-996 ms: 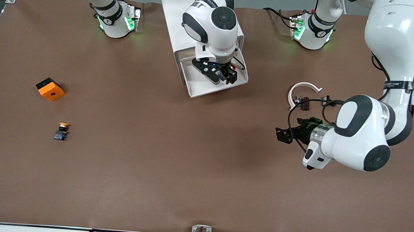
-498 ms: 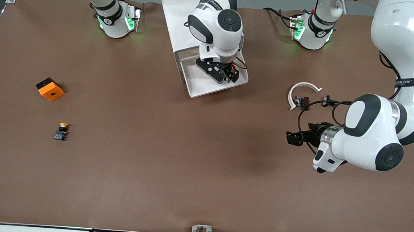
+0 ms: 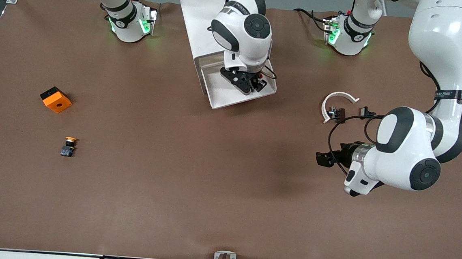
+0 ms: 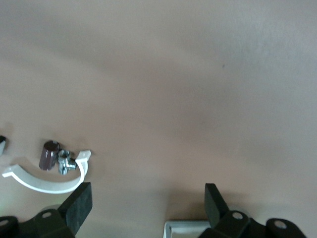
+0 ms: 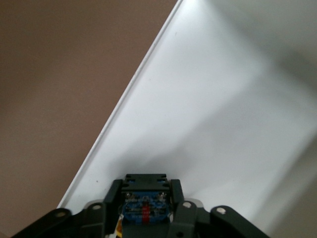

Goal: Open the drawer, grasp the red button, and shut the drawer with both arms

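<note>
The drawer (image 3: 221, 98), the cabinet's top one, stands pulled out below the white cabinet (image 3: 196, 17). My right gripper (image 3: 253, 85) hangs over the open drawer, closing on the button (image 3: 258, 82). In the right wrist view the button's black and blue body with a red stripe (image 5: 144, 208) sits between the fingers of my right gripper (image 5: 145, 198), above the drawer's white floor (image 5: 208, 114). My left gripper (image 3: 321, 159) is open and empty over bare table toward the left arm's end. It shows open in the left wrist view (image 4: 146, 198).
A white ring clip (image 3: 338, 101) with small metal parts (image 3: 336, 112) lies beside the left gripper, also in the left wrist view (image 4: 47, 179). An orange block (image 3: 56, 100) and an orange-yellow capped button (image 3: 68, 145) lie toward the right arm's end.
My right gripper has shifted slightly toward the cabinet over the drawer, now closing on the button. My left gripper has drawn back toward the left arm's end of the table.
</note>
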Controlling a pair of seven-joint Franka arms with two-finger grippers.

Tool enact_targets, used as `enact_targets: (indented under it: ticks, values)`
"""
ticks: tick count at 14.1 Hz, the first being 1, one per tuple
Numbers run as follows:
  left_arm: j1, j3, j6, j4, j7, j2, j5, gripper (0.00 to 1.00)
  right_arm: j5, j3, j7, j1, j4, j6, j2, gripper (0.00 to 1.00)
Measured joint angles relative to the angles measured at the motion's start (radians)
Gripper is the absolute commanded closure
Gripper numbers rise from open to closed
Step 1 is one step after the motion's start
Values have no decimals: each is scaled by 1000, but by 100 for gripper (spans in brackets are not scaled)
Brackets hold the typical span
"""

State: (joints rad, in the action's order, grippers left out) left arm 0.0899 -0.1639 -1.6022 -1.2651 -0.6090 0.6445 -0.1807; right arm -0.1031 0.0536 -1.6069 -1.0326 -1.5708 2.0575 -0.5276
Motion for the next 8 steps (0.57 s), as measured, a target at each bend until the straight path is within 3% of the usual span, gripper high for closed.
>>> enact_targets:
  ticks: [4,8]
  values:
    - [7,-4,-90,-2,0,1,23,0,-2,2,4,2,10,-3,-1,100]
    - [15,-4,-210,-22,0,1,37,0,-2,8,56,58,91,-61,0,100]
